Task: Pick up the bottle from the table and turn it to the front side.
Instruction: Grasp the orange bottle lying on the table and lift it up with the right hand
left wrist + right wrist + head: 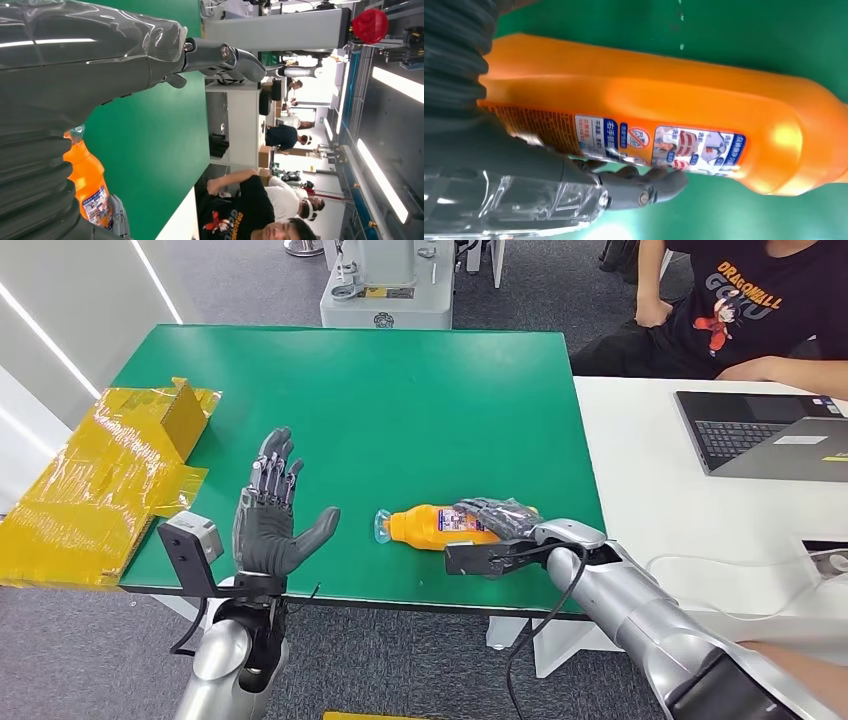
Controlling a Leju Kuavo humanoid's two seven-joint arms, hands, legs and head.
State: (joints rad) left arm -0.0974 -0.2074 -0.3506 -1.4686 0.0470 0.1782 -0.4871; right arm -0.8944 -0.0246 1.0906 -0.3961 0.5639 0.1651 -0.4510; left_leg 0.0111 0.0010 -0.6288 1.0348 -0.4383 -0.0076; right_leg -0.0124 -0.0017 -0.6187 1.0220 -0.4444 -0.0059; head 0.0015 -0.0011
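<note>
One orange bottle (432, 525) lies on its side near the front edge of the green table (400, 390), its clear cap pointing toward my left hand (272, 520). My right hand (497, 523) is laid over the bottle's base end, dark fingers draped across it — in the right wrist view the thumb (644, 187) is beside the label (659, 145) side, but the hand is open and I don't have hold of it; the bottle rests on the table. My left hand is raised just left of the cap, upright, fingers spread and apart, holding nothing. Yellow taped cardboard (105, 480) sits at the table's left edge. On the white desk (650, 470) to the right — a laptop (765, 435), with a person in a black shirt (740, 310) seated behind it.
</note>
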